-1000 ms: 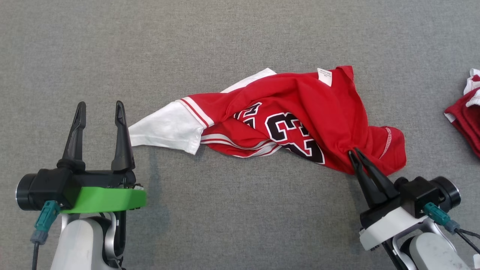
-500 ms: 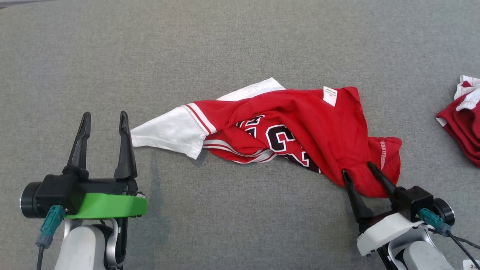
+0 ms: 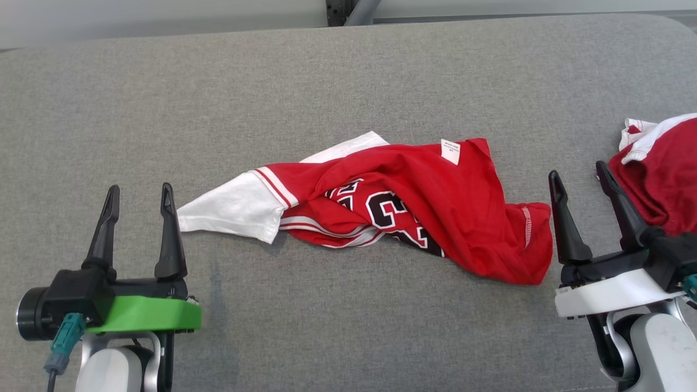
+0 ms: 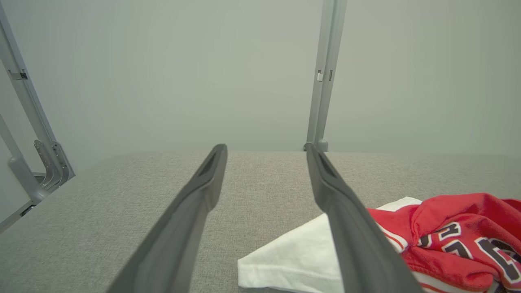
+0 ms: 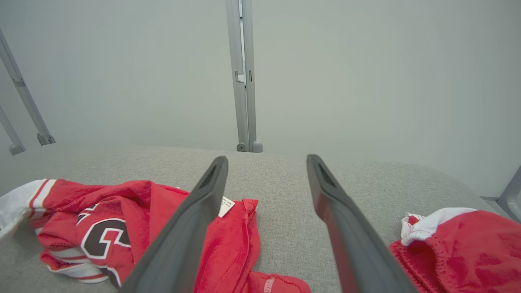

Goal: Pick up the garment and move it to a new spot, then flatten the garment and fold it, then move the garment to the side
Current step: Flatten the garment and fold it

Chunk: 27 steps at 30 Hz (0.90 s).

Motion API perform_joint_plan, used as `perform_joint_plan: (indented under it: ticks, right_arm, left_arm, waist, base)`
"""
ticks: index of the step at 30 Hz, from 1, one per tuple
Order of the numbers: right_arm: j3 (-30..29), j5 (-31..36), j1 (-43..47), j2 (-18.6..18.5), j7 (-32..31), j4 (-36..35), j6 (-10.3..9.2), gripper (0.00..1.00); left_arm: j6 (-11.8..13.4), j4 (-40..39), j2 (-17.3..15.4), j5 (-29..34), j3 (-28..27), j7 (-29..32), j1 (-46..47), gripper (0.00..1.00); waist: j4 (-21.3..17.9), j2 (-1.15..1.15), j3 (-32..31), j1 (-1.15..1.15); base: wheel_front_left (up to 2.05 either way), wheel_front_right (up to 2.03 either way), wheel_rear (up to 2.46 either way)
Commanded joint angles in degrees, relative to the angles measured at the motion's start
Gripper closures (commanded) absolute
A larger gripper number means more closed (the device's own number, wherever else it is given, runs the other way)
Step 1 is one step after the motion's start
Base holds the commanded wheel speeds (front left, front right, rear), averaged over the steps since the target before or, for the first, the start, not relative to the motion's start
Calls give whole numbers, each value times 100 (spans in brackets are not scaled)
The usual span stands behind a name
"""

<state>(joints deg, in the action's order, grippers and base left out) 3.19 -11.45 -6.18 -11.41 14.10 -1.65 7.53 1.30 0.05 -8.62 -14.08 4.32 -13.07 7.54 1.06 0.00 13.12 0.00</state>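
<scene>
Currently the red jersey (image 3: 414,212) lies crumpled on the grey padded table (image 3: 348,81) between left gripper (image 3: 139,188) and right gripper (image 3: 578,170), both spread, holding nothing. Caution: a second red garment (image 3: 661,163) lies just beside the right gripper; a mis-aimed grasp could snag it.

**A plain, quiet room in grey**

A wide grey woven-fabric surface (image 3: 348,81) fills the scene from near to far. Its far edge is straight, and its far right corner is rounded. Behind it stands a plain pale grey-green wall (image 4: 183,61). A slim upright grey metal post (image 4: 325,73) rises at the far edge, against this wall. On the far left, slanted grey metal bars (image 4: 26,97) stand beside the surface. The light is soft and even, with only weak shadows.
</scene>
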Motion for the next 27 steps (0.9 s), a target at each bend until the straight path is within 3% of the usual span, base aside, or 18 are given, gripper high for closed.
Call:
perform_joint_plan:
  ticks: [1, 20, 27]
  right_arm:
    - [-79, 25, -7, 10, -55, -87, -8, 0]
    - [-251, -120, 141, 186, -242, -331, -7, 0]
    - [-163, -202, -6, 157, -268, -301, -8, 0]
  left_arm:
    - [32, -35, -73, -2, -4, 39, -96, 0]
    - [77, -159, -145, -117, 54, 204, -239, 0]
    - [-210, 240, -175, -430, 189, 701, 119, 0]
  waist:
    - [-74, 0, -91, 0]
    - [-75, 0, -113, 0]
    - [-78, 0, 86, 0]
  base:
    - [0, 0, 0]
    - [0, 0, 0]
    - [0, 0, 0]
